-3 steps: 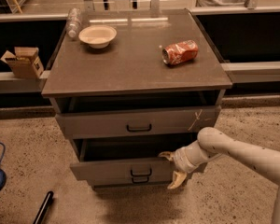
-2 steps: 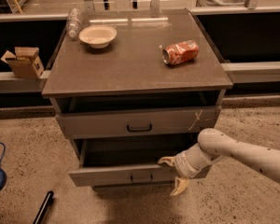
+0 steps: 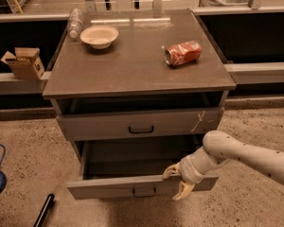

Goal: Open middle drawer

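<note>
Middle drawer (image 3: 113, 187) stands well out of the cabinet, its front low and forward, dark handle (image 3: 144, 191) at centre. The claw (image 3: 172, 186) sits at the right part of that front, its fingers (image 3: 171, 170) spread apart: one is hooked at the top edge and the other points down across the face. Above, the top drawer (image 3: 99, 126) is partly open, with a pale scratch (image 3: 199, 122) on its right. Up on the table (image 3: 132, 74) sit a bowl (image 3: 99, 36), a red can (image 3: 182, 53) on its side and a bottle (image 3: 75, 22).
</note>
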